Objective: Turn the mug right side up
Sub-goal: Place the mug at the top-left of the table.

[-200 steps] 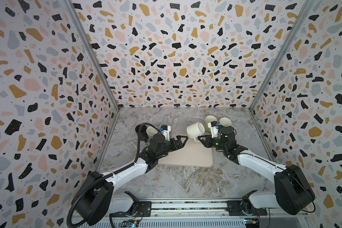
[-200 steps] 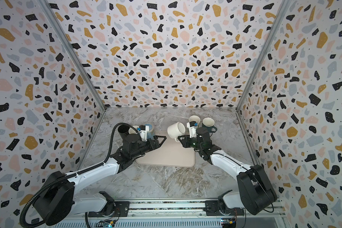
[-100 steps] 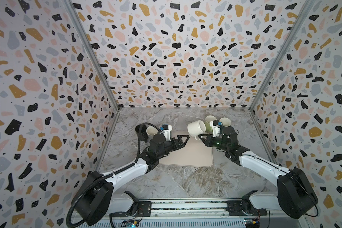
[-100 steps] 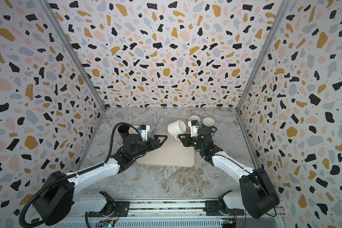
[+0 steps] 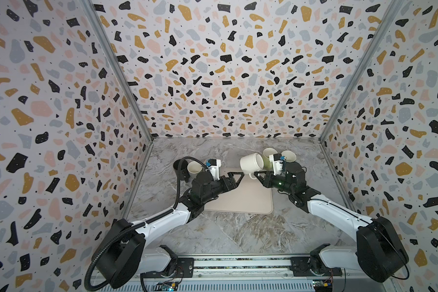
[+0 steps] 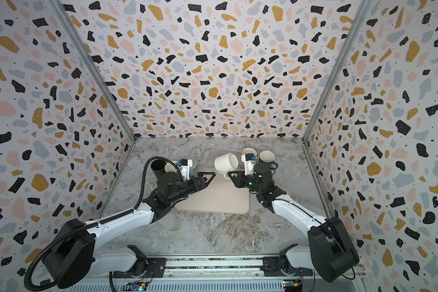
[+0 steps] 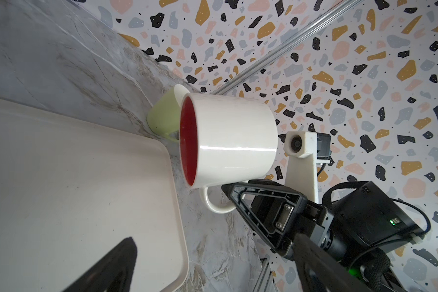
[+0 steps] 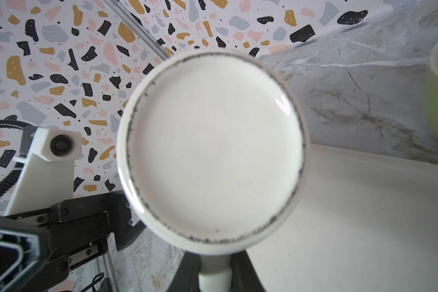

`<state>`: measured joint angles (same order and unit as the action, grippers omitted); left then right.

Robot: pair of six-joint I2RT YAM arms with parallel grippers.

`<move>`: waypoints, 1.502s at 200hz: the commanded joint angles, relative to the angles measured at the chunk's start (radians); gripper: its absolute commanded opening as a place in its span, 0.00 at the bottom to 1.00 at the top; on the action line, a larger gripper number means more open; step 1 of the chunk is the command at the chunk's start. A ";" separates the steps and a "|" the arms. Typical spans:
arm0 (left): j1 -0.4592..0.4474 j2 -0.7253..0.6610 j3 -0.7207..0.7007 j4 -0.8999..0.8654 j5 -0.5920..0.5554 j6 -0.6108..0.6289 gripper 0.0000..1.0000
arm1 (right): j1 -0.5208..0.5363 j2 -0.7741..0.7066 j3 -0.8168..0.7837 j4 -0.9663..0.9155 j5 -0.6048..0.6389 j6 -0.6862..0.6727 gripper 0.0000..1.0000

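Note:
The white mug (image 5: 252,163) (image 6: 226,163) hangs on its side in the air over the far edge of the beige tray (image 5: 250,202). Its inside is red in the left wrist view (image 7: 187,141), and its flat base faces the right wrist camera (image 8: 213,149). My right gripper (image 5: 256,174) (image 6: 230,174) (image 8: 214,268) is shut on the mug's handle (image 7: 213,204). My left gripper (image 5: 236,177) (image 6: 210,177) stands open just left of the mug, holding nothing and not touching it.
A green mug (image 5: 268,158) (image 7: 162,116) and a dark teal mug stand behind the held mug at the back right. A black cup (image 5: 181,166) and a white cup (image 5: 194,168) stand at the back left. Terrazzo walls close in three sides.
The right gripper has lifted the mug slightly while keeping hold of the handle. The left gripper has stayed open beside it, hardly moving.

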<state>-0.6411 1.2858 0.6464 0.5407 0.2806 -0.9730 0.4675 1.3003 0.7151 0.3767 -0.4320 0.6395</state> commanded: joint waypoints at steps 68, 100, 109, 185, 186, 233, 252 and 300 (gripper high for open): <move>-0.011 0.027 0.024 0.140 0.027 -0.029 0.89 | -0.005 -0.068 0.000 0.172 -0.042 0.043 0.00; -0.014 0.038 0.026 0.162 0.036 -0.042 0.88 | -0.004 -0.070 -0.001 0.188 -0.053 0.057 0.00; -0.015 0.041 0.026 0.168 0.036 -0.045 0.88 | -0.005 -0.070 -0.003 0.195 -0.056 0.060 0.00; -0.022 0.078 0.035 0.172 0.035 -0.038 0.87 | -0.004 -0.058 -0.011 0.233 -0.071 0.074 0.00; -0.022 0.080 0.035 0.173 0.035 -0.038 0.87 | -0.004 -0.058 -0.010 0.233 -0.070 0.074 0.00; -0.023 0.097 0.044 0.190 0.037 -0.046 0.87 | -0.005 -0.050 -0.017 0.264 -0.088 0.099 0.00; -0.023 0.111 0.053 0.204 0.044 -0.052 0.84 | -0.004 -0.052 -0.020 0.268 -0.090 0.104 0.00; -0.023 0.149 0.077 0.249 0.059 -0.076 0.72 | -0.004 -0.055 -0.029 0.291 -0.100 0.129 0.00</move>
<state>-0.6579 1.4200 0.6804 0.7006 0.3161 -1.0367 0.4664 1.2861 0.6746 0.5331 -0.5064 0.7528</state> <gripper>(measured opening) 0.741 0.189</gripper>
